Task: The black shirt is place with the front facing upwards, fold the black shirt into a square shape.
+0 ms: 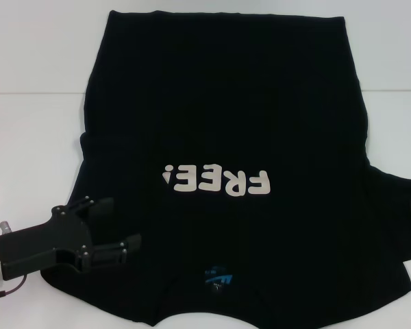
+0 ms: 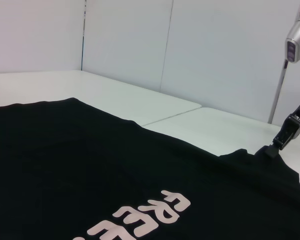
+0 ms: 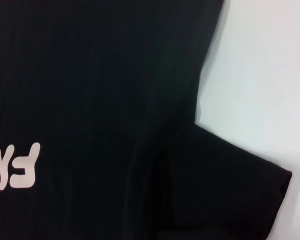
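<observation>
Bare table (image 1: 34, 137) round black shirt (image 1: 226, 110)

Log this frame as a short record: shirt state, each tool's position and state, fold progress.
shirt: black shirt spread flat on the white table, "FREE!" print up, collar toward the robot
left tool: left tool open, over the shirt's left sleeve area
right tool: right tool at the edge of the right sleeve; open or shut cannot be told
fold progress: no fold visible yet

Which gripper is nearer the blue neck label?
Left. The left gripper hovers open over the black shirt beside the blue neck label; the right gripper sits at the far sleeve edge.
</observation>
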Available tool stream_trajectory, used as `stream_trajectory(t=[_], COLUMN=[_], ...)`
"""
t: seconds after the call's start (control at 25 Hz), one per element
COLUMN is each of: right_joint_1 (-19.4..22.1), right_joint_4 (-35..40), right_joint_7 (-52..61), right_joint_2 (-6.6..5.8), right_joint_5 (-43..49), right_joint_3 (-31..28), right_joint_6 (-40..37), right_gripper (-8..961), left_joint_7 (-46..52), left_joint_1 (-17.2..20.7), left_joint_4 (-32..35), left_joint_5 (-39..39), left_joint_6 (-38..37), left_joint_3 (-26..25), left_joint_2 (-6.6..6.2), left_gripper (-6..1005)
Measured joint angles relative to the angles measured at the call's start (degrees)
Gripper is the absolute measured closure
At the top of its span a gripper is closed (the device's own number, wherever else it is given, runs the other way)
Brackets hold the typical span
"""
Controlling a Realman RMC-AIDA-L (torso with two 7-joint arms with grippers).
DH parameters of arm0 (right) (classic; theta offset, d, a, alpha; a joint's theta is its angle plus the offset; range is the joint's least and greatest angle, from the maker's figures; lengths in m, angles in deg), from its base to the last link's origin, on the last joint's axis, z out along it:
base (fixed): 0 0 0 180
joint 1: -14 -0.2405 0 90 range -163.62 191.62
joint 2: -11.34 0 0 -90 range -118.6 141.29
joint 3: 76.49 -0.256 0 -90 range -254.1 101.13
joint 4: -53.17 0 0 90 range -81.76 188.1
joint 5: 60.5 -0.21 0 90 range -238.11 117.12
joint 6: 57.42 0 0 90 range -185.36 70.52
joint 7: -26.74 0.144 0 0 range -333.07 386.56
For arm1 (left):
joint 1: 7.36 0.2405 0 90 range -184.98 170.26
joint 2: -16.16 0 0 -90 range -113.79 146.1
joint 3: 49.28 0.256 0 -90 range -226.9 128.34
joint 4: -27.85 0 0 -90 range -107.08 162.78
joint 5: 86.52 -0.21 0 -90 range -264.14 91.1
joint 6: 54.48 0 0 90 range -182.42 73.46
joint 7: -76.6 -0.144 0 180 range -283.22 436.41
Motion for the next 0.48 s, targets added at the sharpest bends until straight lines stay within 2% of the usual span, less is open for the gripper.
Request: stream_trajectory(t=[0.4, 0.48], right_joint_1=[-0.07, 0.09], right_joint_4=[0.08, 0.34], right_joint_7=[0.27, 0.48], right_joint_2=[-0.16, -0.29], right_joint_5=[0.21, 0.23], right_joint_3=[0.0, -0.16], right_joint_6=[-0.11, -0.17], right_gripper=[912, 915], left_joint_7=[0.11, 0.1], left_joint_1=[-0.09, -0.1], left_joint_4=[-0.04, -0.07], left_joint_5=[0.17, 0.61], left_joint_6=[0.01, 0.01], left_joint_3=[-0.11, -0.41], left_joint_2=[0.03, 0.02], left_gripper=[50, 50])
